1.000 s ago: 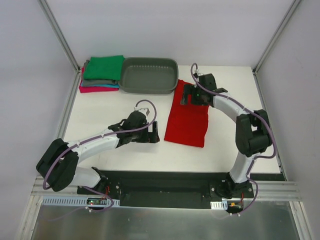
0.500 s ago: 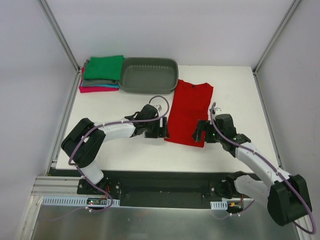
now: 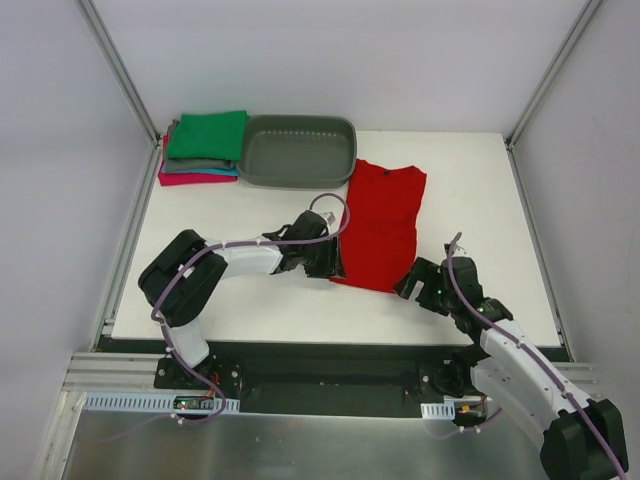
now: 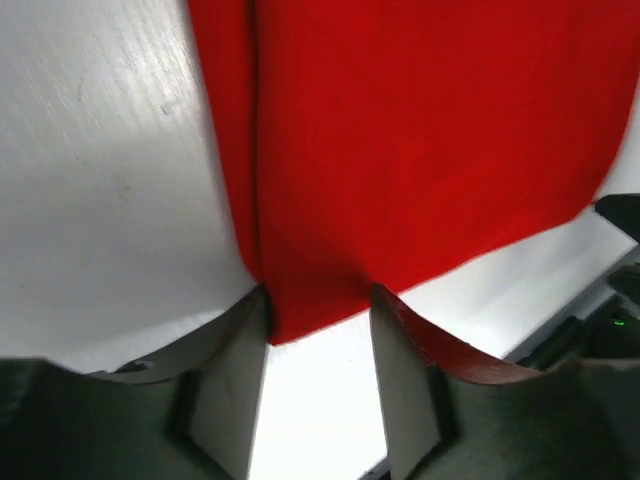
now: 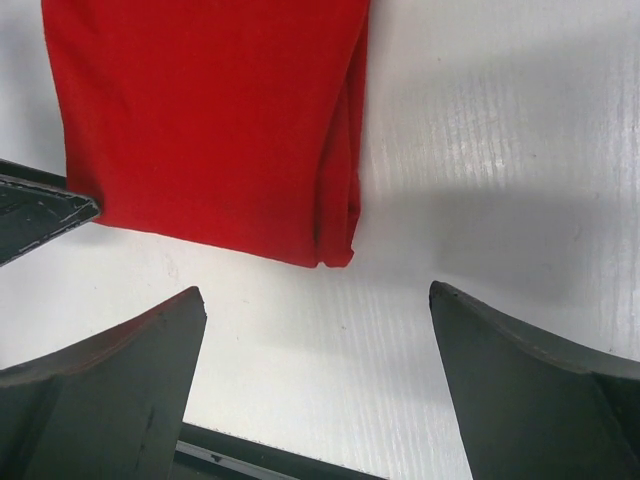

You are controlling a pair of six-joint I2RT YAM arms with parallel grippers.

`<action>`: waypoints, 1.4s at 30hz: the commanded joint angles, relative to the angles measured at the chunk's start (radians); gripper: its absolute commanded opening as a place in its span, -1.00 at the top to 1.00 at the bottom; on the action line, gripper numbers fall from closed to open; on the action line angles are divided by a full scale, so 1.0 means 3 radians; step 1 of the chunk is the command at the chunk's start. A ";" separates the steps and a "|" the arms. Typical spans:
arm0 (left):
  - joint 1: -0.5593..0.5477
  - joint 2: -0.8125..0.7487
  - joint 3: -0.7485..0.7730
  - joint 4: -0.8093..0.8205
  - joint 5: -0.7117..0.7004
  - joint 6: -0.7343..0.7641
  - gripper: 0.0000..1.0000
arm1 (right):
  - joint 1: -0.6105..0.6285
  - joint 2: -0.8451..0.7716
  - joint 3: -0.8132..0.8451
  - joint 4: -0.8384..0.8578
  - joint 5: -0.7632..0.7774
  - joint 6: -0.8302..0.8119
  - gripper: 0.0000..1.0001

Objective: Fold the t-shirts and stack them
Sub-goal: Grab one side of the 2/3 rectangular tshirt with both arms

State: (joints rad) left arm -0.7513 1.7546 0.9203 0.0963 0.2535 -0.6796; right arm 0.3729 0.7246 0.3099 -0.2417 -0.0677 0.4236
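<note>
One white table (image 3: 480, 200): left gripper (image 4: 318, 305) half-open astride the red t-shirt (image 4: 420, 140) corner, right gripper (image 5: 315, 295) wide open, empty.

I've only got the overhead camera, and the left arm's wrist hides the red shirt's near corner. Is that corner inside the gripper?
Observer: Yes. On the left wrist camera, a near corner of the red t-shirt lies flat inside the left gripper, with the jaws apart on either side of it.
Operator: And the right gripper, is it on the cloth?
Observer: No. Its wrist camera shows the right gripper wide open. The shirt's other near corner lies just ahead of it, with only bare table between the jaws.
Operator: Is the shirt's right edge a single layer?
Observer: No. The right wrist view shows more than one layer along that edge.
</note>
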 commanded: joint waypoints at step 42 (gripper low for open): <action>-0.0430 -0.0852 -0.0909 -0.0162 -0.0578 -0.0434 1.00 | 0.0132 0.0250 -0.0072 -0.0226 -0.0811 -0.0087 0.99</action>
State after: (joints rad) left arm -0.8455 1.6241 0.7422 0.1349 0.1505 -0.7795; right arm 0.3889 0.9279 0.3038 -0.1776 -0.1757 0.4374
